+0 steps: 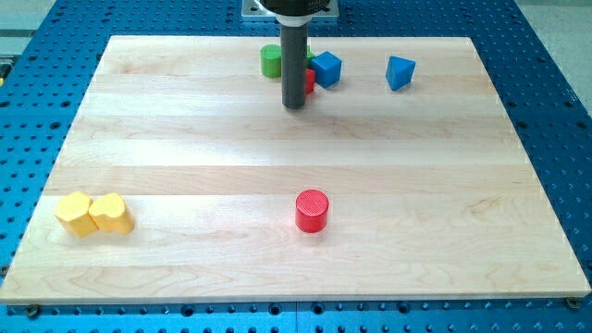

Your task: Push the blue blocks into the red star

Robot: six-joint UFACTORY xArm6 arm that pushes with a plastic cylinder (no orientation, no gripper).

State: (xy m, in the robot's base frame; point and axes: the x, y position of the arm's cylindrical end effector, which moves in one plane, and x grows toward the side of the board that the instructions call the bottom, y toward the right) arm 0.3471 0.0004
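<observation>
Two blue blocks, a smooth cube [326,68] and a wedge-like one [400,71], sit near the pale wooden board's [185,139] top edge, the cube touching a mostly hidden red block [310,80], while my tip [294,105], a bare dark rod holding nothing, stands just below, beside one green cylinder [270,61].

cube [326,68] right of my tip [294,105], cylinder [312,211] left
</observation>
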